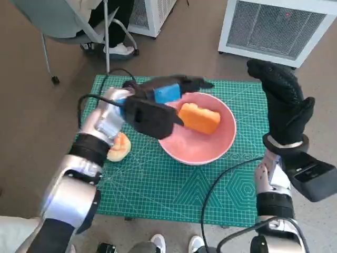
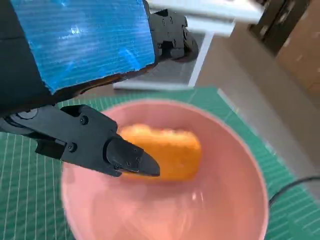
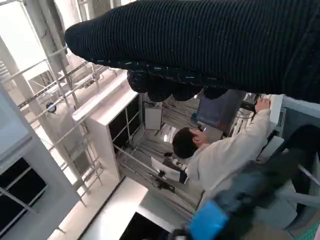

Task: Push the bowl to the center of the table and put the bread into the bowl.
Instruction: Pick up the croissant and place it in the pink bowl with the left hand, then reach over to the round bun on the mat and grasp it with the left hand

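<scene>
Our left hand (image 1: pixel 158 108) pinches the bread (image 1: pixel 199 118), soft and light, at its left end over the bowl (image 1: pixel 221 145); our right hand (image 1: pixel 284 103), raised, holds nothing.

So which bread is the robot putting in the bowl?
Find the green cutting mat, then the round pink bowl on it. The flat orange bread slice sits over it, at the left hand; the paler bread piece lies outside on the mat.

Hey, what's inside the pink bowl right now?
An orange piece of bread sits in the pink bowl, with the left hand holding it. The hand's fingers cover the bread's near end, so that part is hidden.
</scene>
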Motion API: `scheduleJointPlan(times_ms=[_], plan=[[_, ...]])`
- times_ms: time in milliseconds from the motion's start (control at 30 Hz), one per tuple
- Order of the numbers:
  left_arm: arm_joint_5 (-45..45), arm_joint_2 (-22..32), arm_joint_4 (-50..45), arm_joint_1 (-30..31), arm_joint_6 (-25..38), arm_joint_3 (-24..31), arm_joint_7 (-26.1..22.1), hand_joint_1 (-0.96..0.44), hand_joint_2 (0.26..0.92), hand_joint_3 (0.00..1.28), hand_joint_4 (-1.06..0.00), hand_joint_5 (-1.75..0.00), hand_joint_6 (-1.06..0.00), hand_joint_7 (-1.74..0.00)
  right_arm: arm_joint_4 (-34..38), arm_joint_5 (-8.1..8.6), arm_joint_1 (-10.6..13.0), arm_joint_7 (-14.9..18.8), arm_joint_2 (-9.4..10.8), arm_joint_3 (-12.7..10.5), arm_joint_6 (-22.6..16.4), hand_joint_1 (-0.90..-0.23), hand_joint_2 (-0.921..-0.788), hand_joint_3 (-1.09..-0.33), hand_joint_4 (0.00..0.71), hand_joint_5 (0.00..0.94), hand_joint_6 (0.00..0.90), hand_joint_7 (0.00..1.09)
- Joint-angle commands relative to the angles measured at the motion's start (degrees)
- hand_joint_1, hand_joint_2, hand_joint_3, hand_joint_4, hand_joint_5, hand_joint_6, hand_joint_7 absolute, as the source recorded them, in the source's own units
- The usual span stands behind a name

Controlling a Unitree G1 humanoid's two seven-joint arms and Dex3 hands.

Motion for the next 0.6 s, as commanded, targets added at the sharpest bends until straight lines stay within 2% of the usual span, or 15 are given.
scheduleJointPlan(times_ms=[33, 167, 367, 600], plan=[[-4.82, 5.22, -7.43, 4.79, -0.71, 3.47, -3.22, -0.28, 0.864, 0.0, 0.0, 0.0, -0.06, -0.25, 0.41, 0.91, 1.31, 0.49, 0.45, 0.26, 0.75, -0.604, -0.921, -0.712, 0.343, 0.0, 0.345, 0.06], [-7.74, 9.41, -13.04, 8.55, -0.67, 6.03, -4.95, -0.25, 0.864, 0.0, -0.01, 0.0, -0.12, -0.15, 0.46, 1.37, 1.36, 0.81, 0.54, 0.29, 1.0, -0.605, -0.921, -0.712, 0.343, 0.0, 0.346, 0.06], [-10.62, 15.41, -25.17, 15.05, 4.01, 9.68, -7.07, -0.15, 0.856, 0.0, -0.05, -0.01, -0.18, -0.09, 0.1, 2.06, 1.55, 1.34, 0.65, 0.32, 1.38, -0.605, -0.921, -0.714, 0.342, 0.0, 0.347, 0.06], [-9.73, 20.33, -34.48, 22.76, 8.77, 12.79, -5.72, -0.09, 0.847, 0.0, -0.1, -0.02, -0.24, -0.08, 0.32, 2.28, 1.41, 1.62, 0.62, 0.32, 1.24, -0.607, -0.921, -0.715, 0.342, 0.0, 0.347, 0.05]])
